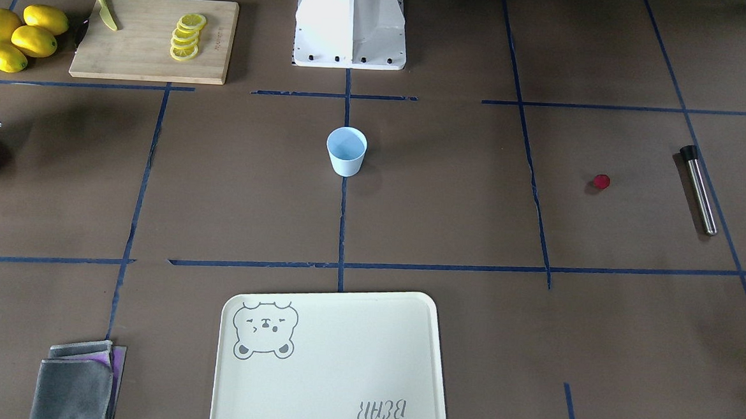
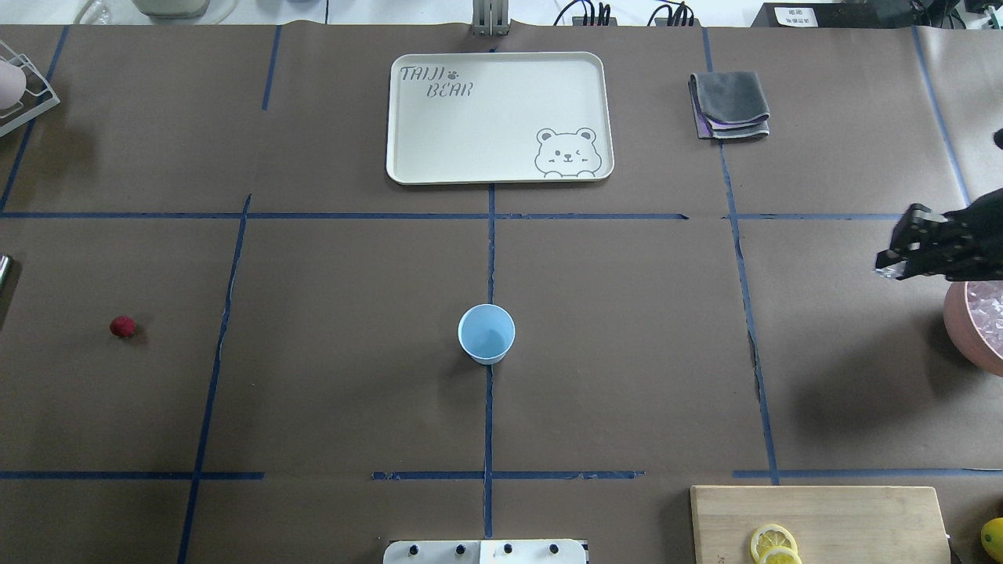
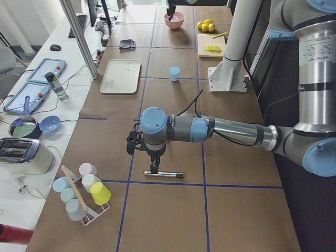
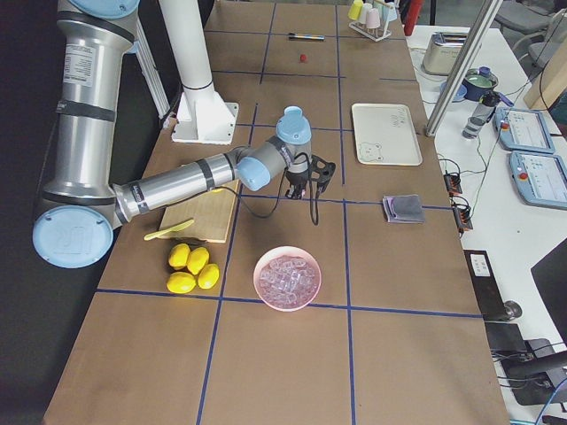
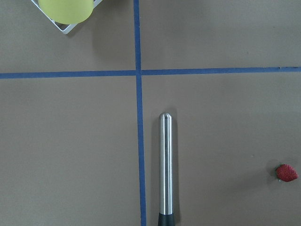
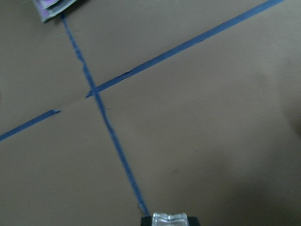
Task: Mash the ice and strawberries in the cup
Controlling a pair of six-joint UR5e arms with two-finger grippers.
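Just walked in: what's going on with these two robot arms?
A strawberry-and-ice mash is only starting. The right gripper holds a piece of ice in the air near the pink bowl of ice. The left gripper hovers over a steel muddler lying flat, with a strawberry loose nearby. The pale-blue cup in the middle looks empty.

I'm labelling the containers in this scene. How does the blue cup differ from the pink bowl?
The cup is pale blue, the bowl pink. The cup is small and tapers to its base; the bowl is wider and shallower. The cup looks empty; the bowl is full of clear ice pieces. Both are round, upright and open at the top.
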